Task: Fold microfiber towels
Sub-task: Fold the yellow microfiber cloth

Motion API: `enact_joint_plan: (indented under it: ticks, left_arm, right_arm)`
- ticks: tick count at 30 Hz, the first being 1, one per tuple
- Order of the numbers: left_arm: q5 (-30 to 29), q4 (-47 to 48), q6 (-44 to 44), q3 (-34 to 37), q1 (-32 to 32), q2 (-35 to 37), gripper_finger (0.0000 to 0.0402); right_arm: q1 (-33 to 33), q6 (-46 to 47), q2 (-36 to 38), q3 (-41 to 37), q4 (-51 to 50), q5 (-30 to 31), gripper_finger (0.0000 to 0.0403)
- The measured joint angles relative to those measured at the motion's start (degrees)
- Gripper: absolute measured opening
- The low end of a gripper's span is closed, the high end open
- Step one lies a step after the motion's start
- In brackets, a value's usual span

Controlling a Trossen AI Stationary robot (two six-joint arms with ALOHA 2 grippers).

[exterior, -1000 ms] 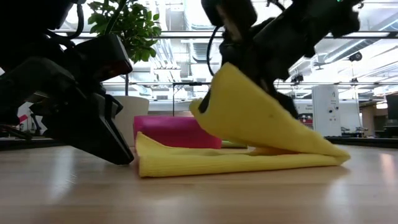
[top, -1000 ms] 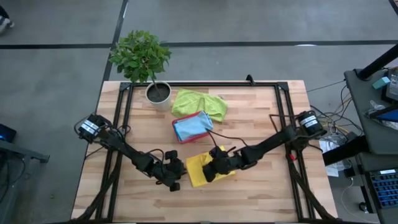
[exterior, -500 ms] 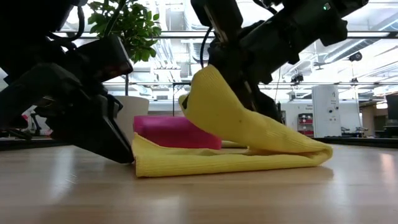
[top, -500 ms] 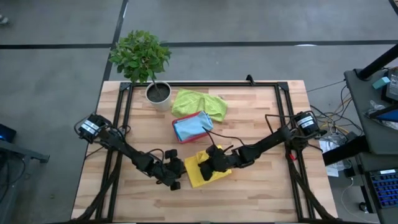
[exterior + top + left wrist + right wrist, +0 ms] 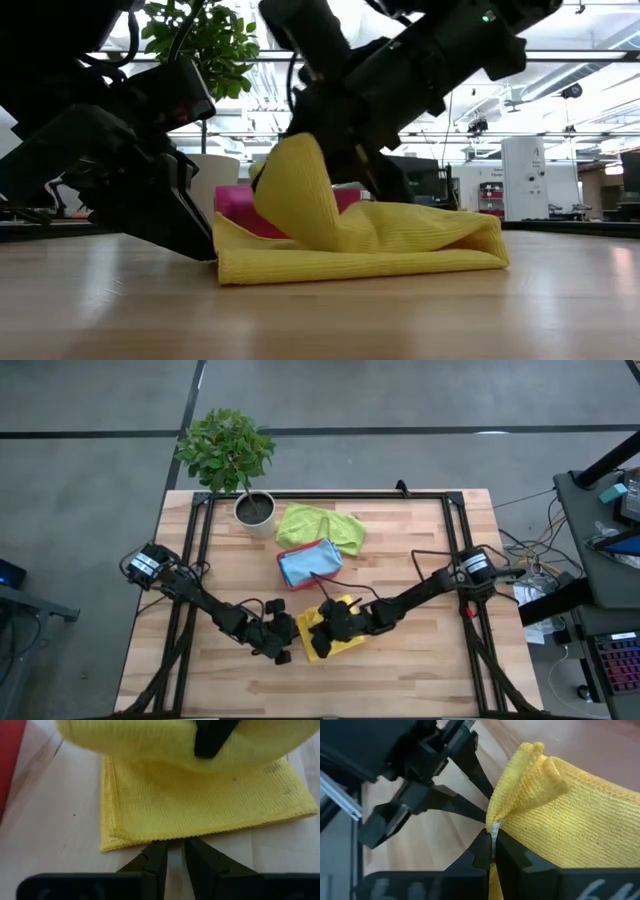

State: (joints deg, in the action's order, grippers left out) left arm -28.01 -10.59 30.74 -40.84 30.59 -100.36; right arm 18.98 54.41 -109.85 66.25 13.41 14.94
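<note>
My left gripper [image 5: 280, 651] sat low on the table [image 5: 420, 660] at the near-left edge of the yellow towel [image 5: 338, 643]. Its fingers [image 5: 157, 861] stood only slightly apart, their tips just at the towel's hem, and they gripped nothing; I judge they were there to keep the bottom layer from sliding. That arm had not shifted over the last second.

What had changed was on my right side. My right gripper [image 5: 493, 842] was clamped tight on a bunched corner of the yellow towel, and it had carried that flap leftward across the cloth. A second earlier the raised flap stood high over the towel's right half; half a second on it had come lower and nearer the middle; now it drooped close to the left hem, almost over my left fingertips, with the fold line rounded up at the right end. From above, the towel's visible patch had shrunk as the layers stacked. To me that meant this fold was nearly made, with the corner yet to be laid down and let go.

Farther back, the teal-blue towel [image 5: 308, 563] lay in the pink tray [image 5: 283, 574], and the lime green towel [image 5: 322, 526] lay crumpled beside the potted plant [image 5: 226, 452].
</note>
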Motion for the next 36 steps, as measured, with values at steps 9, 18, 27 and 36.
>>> enact_joint_plan:
  ticks: [9,18,27,36]
  left_arm:
    - [0.02,-0.11,0.04,0.0,0.0,0.02,0.0052]
    - [2.94,0.99,0.11,-0.13,0.0,0.82,0.0052]
    - [10.65,3.53,0.4,-0.57,0.3,6.78,0.0052]
    - [15.68,1.15,5.0,-1.4,3.82,5.15,0.0052]
  right_arm:
    - [-0.49,-1.73,-1.37,2.96,-4.68,0.03,0.0075]
    - [-0.66,-6.3,-0.05,2.91,-5.89,-4.73,0.0154]
    - [1.58,-29.53,7.36,2.34,-16.62,-4.48,0.014]
    - [7.34,-36.5,13.15,-2.23,-35.95,-1.74,0.0107]
